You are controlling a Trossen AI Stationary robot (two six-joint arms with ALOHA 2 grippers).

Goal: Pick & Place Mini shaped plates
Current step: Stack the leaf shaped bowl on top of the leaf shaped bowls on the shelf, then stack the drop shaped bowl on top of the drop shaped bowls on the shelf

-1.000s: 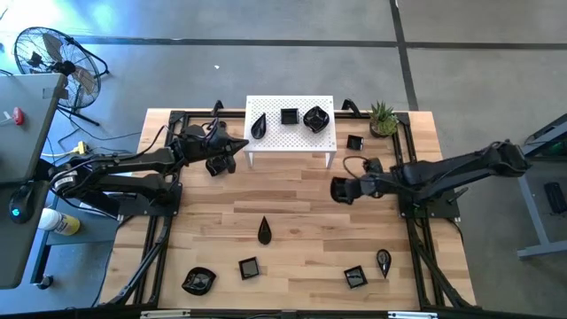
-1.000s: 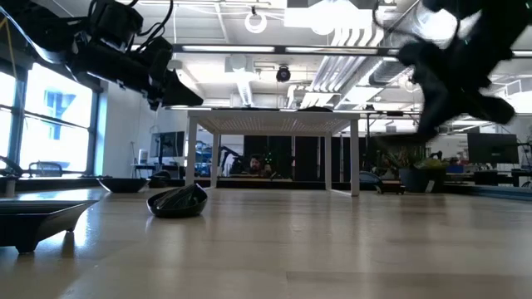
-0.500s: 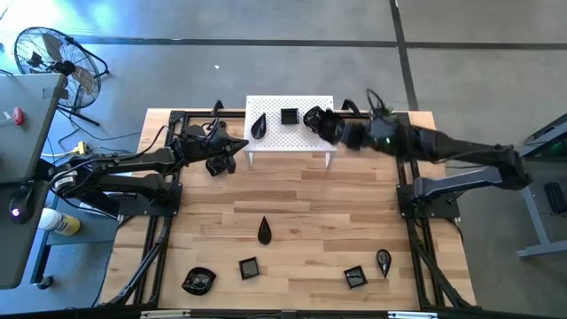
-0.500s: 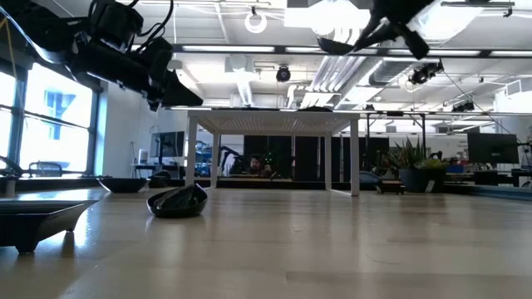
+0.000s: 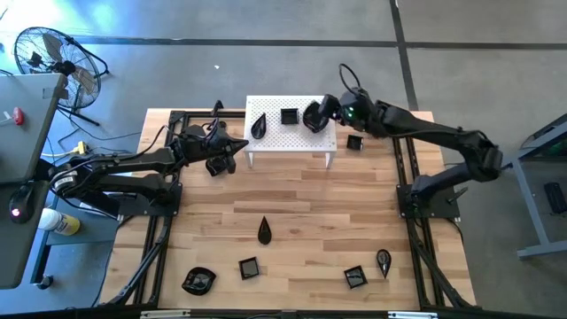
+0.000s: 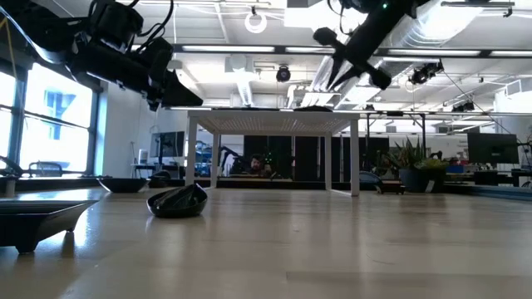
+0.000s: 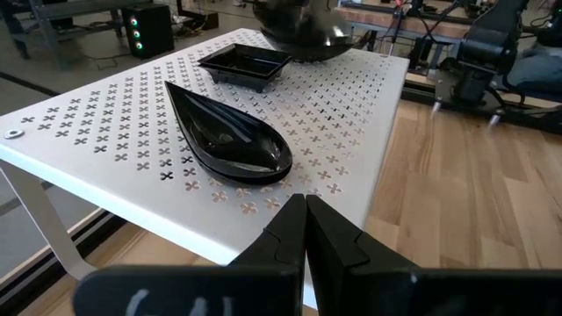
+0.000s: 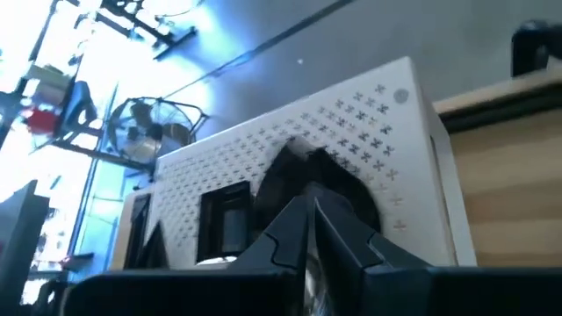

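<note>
1. The mini shaped plates are small glossy black dishes with raised rims. Three lie on the white perforated stand (image 5: 290, 129): a teardrop plate (image 5: 258, 126) at the end nearest the left arm, a square plate (image 5: 289, 116) in the middle, and a rounded plate (image 5: 314, 119) at the end nearest the right arm.
2. From the left wrist, the teardrop plate (image 7: 230, 136) shows a pointed tip and a shiny hollow bowl; the square plate (image 7: 245, 64) lies behind it.
3. Another small square plate (image 5: 354, 143) sits on the wooden table (image 5: 301, 208) just beside the stand, on the right arm's side.
4. Well away from the stand, toward the table's near edge, lie a teardrop (image 5: 264, 231), a rounded dish (image 5: 198, 281), two squares (image 5: 249, 268) (image 5: 355, 276) and a leaf form (image 5: 383, 260).
5. The right gripper (image 5: 321, 113) is over the stand, at the rounded plate; its fingers look pressed together, and whether they pinch the plate cannot be told.
6. The left gripper (image 5: 237, 146) waits just beside the stand's other end, fingers pressed together, holding nothing.
7. No brand, label or readable writing shows on any plate.
</note>
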